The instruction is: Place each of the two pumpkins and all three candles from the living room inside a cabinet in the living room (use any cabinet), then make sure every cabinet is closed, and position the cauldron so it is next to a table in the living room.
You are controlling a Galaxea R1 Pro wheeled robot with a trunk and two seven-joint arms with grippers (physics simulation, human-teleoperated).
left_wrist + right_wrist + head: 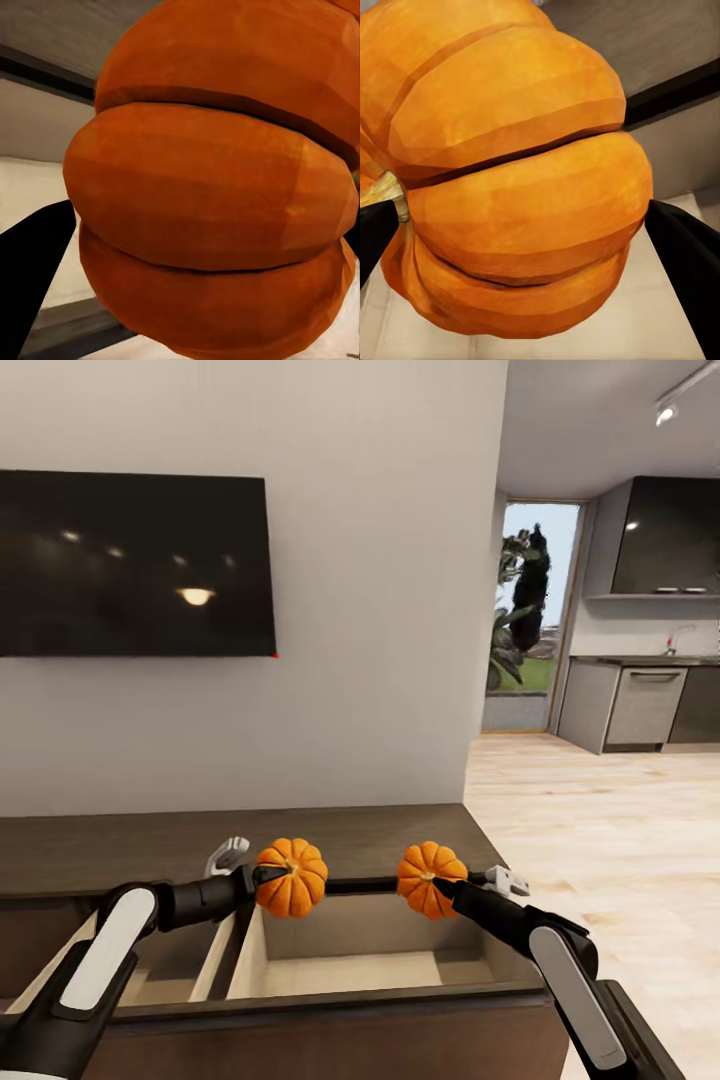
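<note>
Hands: our left hand [268, 880] is closed on the larger pumpkin [291, 877]; our right hand [450, 887] is closed on the smaller pumpkin [429, 879]. Each pumpkin is clamped between dark fingers and held in the air.
Where the pumpkins are: both hang just above the open front of the cabinet [300, 840], side by side at about the same height, the larger one to the left, the smaller to the right, a clear gap between them.
Cabinet: its dark-brown top runs along the wall under the television [135, 565]; below the hands the pale interior [350, 970] lies open, with a divider [215, 960] on the left.
Relation the next move turns on: we judge that the pale floor lies straight below and slightly near of both pumpkins, so each arm needs mainly a descent. The left pumpkin hangs close to the divider, the right one over the wide bay.
Head view gives: both arms, the gap between the pumpkins, the cabinet's rim and top.
Left wrist view gives: the ribbed pumpkin [217, 187] close up, one dark fingertip [34, 262] at its side, and a pale surface beyond.
Right wrist view gives: the pumpkin [517, 172] between two dark fingertips [686, 255], with the pale cabinet floor [660, 330] beneath it.
Not yet done: neither pumpkin rests inside; the cabinet is open.
</note>
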